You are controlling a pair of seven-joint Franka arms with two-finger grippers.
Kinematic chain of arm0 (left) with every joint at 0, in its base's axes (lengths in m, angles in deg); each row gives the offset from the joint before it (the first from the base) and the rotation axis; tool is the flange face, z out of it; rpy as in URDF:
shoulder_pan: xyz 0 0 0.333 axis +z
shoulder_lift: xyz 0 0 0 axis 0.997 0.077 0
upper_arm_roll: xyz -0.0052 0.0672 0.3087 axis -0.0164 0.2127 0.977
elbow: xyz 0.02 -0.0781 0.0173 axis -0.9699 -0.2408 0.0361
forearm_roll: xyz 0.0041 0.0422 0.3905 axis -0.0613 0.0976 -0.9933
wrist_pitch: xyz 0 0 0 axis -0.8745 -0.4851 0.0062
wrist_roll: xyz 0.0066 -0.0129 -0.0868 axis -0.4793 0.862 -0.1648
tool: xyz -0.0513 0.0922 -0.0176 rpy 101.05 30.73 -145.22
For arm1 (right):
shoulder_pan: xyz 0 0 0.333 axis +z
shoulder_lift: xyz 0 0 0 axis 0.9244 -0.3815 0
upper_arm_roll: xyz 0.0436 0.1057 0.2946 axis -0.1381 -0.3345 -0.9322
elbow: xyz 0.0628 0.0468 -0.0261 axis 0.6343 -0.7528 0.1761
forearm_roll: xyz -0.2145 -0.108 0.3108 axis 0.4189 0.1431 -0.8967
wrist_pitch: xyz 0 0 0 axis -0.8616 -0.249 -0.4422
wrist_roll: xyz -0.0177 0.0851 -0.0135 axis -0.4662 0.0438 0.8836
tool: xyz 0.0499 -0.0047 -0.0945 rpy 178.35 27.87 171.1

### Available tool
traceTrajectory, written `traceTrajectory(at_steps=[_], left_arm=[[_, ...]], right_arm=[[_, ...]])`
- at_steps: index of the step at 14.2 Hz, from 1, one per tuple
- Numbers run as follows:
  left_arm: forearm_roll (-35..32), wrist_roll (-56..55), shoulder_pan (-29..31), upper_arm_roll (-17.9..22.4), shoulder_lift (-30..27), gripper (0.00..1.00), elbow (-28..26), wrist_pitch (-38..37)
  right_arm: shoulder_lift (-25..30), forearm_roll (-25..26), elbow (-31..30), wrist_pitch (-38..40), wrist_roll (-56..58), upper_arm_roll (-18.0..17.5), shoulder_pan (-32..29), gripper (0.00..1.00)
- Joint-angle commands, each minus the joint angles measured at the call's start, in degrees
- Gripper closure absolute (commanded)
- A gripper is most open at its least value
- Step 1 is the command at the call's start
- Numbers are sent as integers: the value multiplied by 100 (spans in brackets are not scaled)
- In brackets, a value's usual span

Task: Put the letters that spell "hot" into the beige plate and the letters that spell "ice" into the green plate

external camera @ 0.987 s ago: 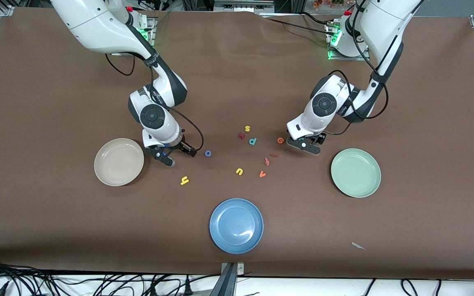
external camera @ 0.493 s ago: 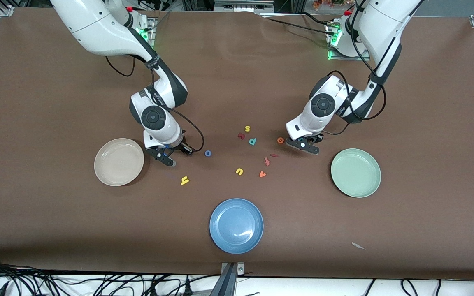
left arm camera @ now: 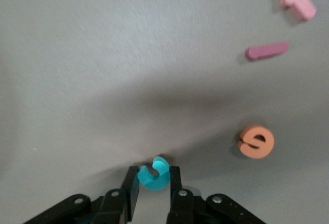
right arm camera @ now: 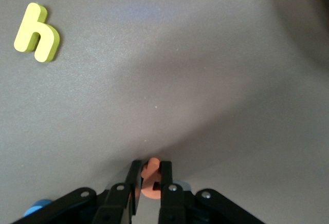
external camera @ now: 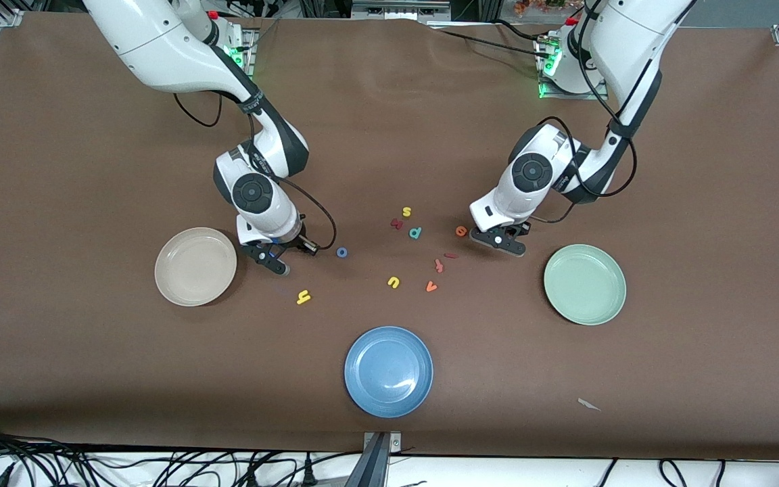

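Beige plate (external camera: 195, 266) at the right arm's end of the table, nothing in it. Right arm reaches down from its base, elbow bent, wrist pointing at the table just beside that plate. Right gripper (external camera: 273, 258) low at the table, fingers (right arm camera: 165, 175) pinched together on an orange letter (right arm camera: 151, 179), too hidden to read its shape. Yellow "h" (external camera: 303, 296) lies flat nearer the front camera than that gripper. Blue "o" (external camera: 341, 252) flat, just beside the gripper toward the table's middle. Blue plate (external camera: 388, 370) nearest the front camera.

Mid-table loose letters: yellow "s" (external camera: 406, 212), teal "p" (external camera: 415, 233), yellow "u" (external camera: 393, 282), orange "v" (external camera: 431, 287). Dark red "i" (external camera: 450, 256) flat, long axis roughly across the table. Orange "e" (external camera: 460, 230) flat, beside the left gripper.

Left arm bent likewise, wrist down. Left gripper (external camera: 498, 240) at the table, fingers (left arm camera: 132, 193) clamped on the teal "c" (left arm camera: 153, 173), lying flat. Green plate (external camera: 584, 284) at the left arm's end.
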Motion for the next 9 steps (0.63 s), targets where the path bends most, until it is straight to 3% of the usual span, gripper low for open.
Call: traceTrajectory(at_steps=[1, 4, 9], left_arm=[[-193, -83, 239, -12, -285, 94, 204, -445], [-193, 415, 458, 40, -356, 92, 793, -1289], [-201, 1944, 1469, 41, -76, 89, 1268, -1397]], right_arm=[[-91, 123, -16, -131, -132, 14, 26, 94], [32, 132, 142, 26, 16, 23, -35, 99], [576, 141, 442, 1370, 1341, 426, -71, 100]])
